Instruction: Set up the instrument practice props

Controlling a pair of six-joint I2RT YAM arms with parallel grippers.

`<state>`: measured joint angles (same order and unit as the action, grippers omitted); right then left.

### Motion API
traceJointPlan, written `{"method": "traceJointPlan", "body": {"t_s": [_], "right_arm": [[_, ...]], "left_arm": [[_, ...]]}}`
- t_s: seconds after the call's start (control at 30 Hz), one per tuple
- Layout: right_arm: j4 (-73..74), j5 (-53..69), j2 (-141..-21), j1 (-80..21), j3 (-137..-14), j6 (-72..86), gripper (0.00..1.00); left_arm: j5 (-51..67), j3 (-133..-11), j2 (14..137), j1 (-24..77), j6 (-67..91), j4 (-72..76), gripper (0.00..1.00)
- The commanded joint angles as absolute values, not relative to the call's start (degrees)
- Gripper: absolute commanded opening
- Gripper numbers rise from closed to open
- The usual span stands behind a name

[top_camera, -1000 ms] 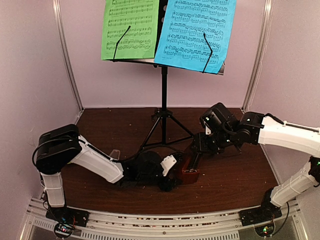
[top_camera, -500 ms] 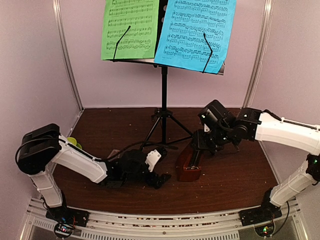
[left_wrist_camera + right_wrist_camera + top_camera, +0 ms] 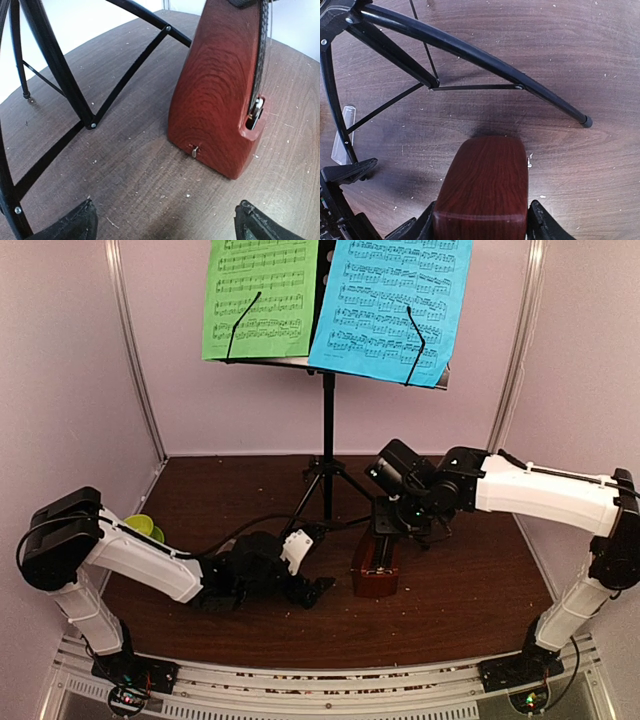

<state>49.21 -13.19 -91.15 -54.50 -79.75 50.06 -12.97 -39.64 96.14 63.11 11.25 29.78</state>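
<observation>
Two grippers are at the metronome (image 3: 375,565), which stands on the table (image 3: 210,490) just before the stand (image 3: 327,430). Nearest, my left gripper (image 3: 167,225) is spread wide and holds nothing. My right gripper (image 3: 482,220) pinches the metronome's top. Farther back, the stand carries the green sheet (image 3: 260,295) and the blue sheet (image 3: 390,300). I judge little remains, only to let go.
</observation>
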Motion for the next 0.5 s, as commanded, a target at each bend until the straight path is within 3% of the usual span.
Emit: {"method": "traceJointPlan", "body": {"t_s": [0.0,0.13,0.27,0.47], "right_arm": [[45.59,-13.20,-90.76,-55.05,-80.85,52.13,0.46],[43.21,-11.07,-90.15,-55.10,-79.12,52.33,0.61],[40.95,-8.84,-88.49,-55.05,-78.00,51.26,0.98],[33.42,-8.70,-81.20,-54.90,-73.67,46.54,1.00]], "left_arm": [[-13.57,-39.06,94.75,62.43,9.55,30.72,0.97],[-13.80,-39.10,94.51,62.24,9.23,30.51,0.97],[-13.45,-38.78,93.55,62.06,8.94,30.33,0.97],[-13.81,-38.61,89.50,61.96,7.51,27.12,0.98]]}}
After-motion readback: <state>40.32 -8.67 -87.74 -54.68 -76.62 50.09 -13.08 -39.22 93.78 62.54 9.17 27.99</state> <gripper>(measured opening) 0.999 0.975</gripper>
